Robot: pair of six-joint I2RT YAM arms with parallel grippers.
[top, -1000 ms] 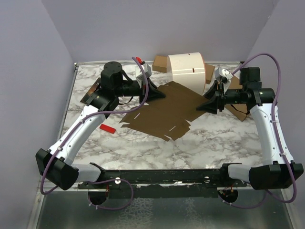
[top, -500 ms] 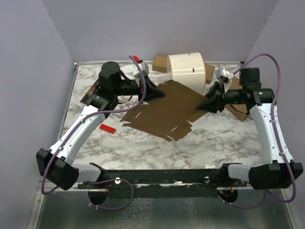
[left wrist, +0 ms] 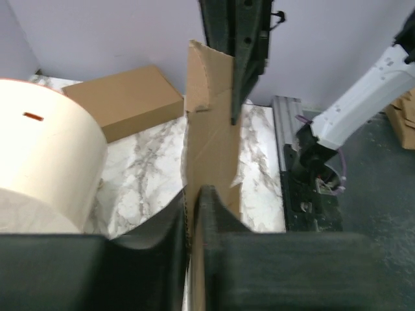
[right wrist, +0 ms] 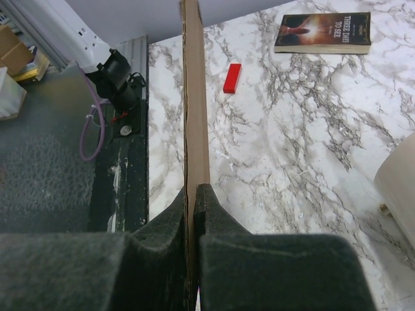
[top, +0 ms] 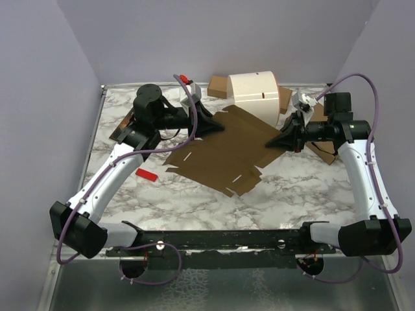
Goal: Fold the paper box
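The paper box [top: 214, 155] is a flat brown die-cut sheet with tabs and slots, held off the marble table between both arms. My left gripper [top: 219, 127] is opening on its far left edge. My right gripper [top: 272, 144] is shut on its right edge. In the left wrist view the paper box [left wrist: 207, 129] stands edge-on, in the left gripper [left wrist: 192, 191], with the right gripper's black fingers [left wrist: 237, 65] clamped on its far end. The right wrist view shows the paper box [right wrist: 194, 116] edge-on, squeezed in the right gripper [right wrist: 192, 189].
A large white roll [top: 256, 94] lies at the back, a thicker cardboard box [top: 218, 86] behind it. More cardboard pieces [top: 322, 153] lie under the right arm. A book [right wrist: 323, 32] lies at the far left, and a small red block [top: 146, 174] sits left of the sheet.
The right gripper has shut on the sheet's right edge. The sheet's near corner has shifted slightly toward the front. The left arm has begun opening its gripper and barely moved.
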